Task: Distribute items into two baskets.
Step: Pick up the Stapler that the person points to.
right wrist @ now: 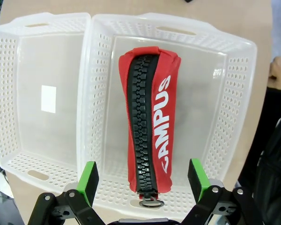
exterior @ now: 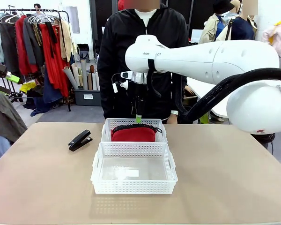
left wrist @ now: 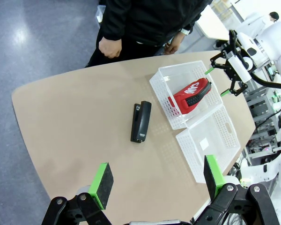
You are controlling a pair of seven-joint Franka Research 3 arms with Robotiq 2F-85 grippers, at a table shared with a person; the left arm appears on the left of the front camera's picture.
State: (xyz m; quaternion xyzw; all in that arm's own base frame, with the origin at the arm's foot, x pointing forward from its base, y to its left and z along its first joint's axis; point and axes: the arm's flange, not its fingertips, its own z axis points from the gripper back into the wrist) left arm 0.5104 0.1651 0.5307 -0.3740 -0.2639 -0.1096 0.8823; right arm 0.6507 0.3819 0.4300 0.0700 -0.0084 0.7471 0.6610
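Over the far basket, the right gripper (exterior: 137, 117) hangs with its jaws spread wide and nothing between them. From the right wrist view its green pads (right wrist: 88, 181) straddle the red fabric pouch with black zipper (right wrist: 149, 122) without touching it. Pouch lies in the far white plastic lattice-sided basket (exterior: 116, 123), zipper side up, white print along one flank, running almost wall to wall. I see it propped a bit against the basket wall in the left wrist view.

Near matching white lattice basket (exterior: 133, 185) sits touching the far one, on the robot's side of it. It holds only a small white label on its clear bottom.

Small black stapler (exterior: 79, 140) lies flat on the tan table (exterior: 225, 178), to the robot's left of the baskets, near the far one but apart from it.

Left gripper (left wrist: 157, 180) is high above the table's left part, jaws fully apart, holding nothing, with the stapler below and ahead of it.

Person in a black jacket (exterior: 140, 51) stands at the far edge, hands off the table.
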